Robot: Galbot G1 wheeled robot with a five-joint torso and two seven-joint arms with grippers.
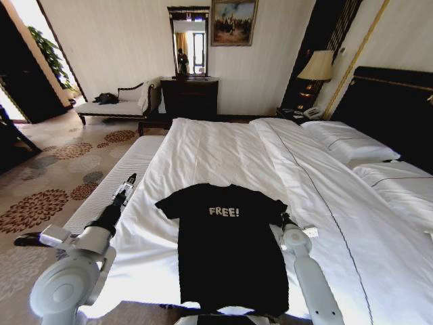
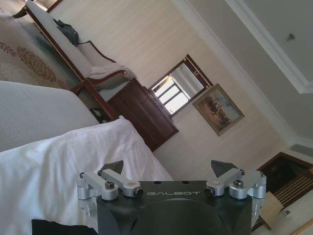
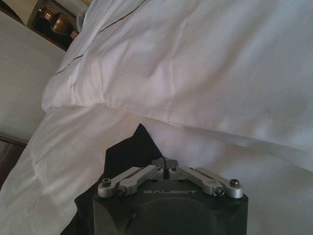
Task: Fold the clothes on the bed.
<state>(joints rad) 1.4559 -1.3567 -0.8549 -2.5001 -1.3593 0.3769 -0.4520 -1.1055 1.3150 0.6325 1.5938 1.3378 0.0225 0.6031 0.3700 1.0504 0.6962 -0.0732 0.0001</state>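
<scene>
Head view: the black T-shirt [image 1: 230,247] lies flat on the bed [image 1: 223,152]; right gripper [image 3: 165,164] is pressed together on its sleeve, left gripper [image 2: 167,171] is spread beside it

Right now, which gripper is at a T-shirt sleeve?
The right gripper, shut on the T-shirt at its sleeve on the robot's right. The left gripper is open, held off the shirt over the bed edge.

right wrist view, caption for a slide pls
Right gripper shut on black cotton T-shirt sleeve over white bed.
</scene>
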